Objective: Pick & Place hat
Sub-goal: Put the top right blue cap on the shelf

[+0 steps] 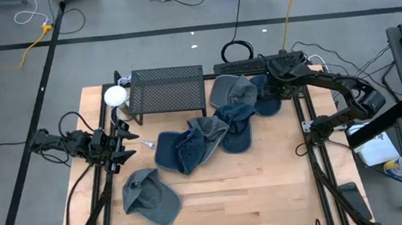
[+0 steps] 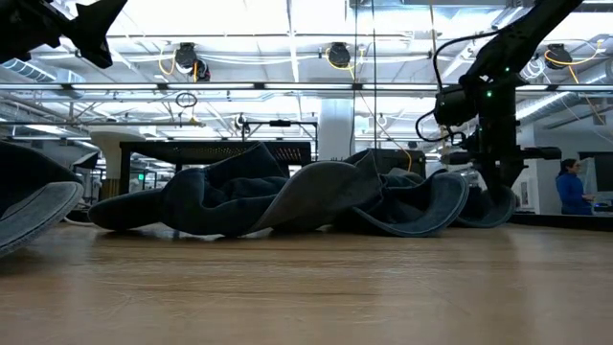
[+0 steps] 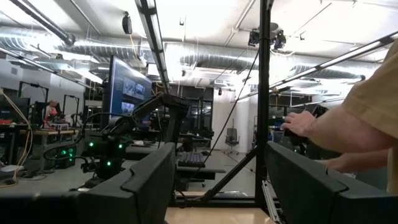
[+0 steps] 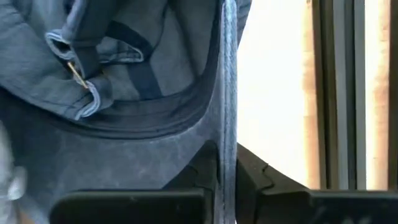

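Right gripper (image 1: 271,82) apparently at hat (image 1: 265,98)

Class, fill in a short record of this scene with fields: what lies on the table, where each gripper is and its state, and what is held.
table: wooden top, dark frame rails at the sides
hats: pile of blue caps at the middle; one cap apart near the front left
rack: black mesh stand at the back
right gripper: at the pile's back right edge, shut on a cap's brim
left gripper: at the left side, open, holding nothing
person: sleeve and hand beyond the table in the left wrist view
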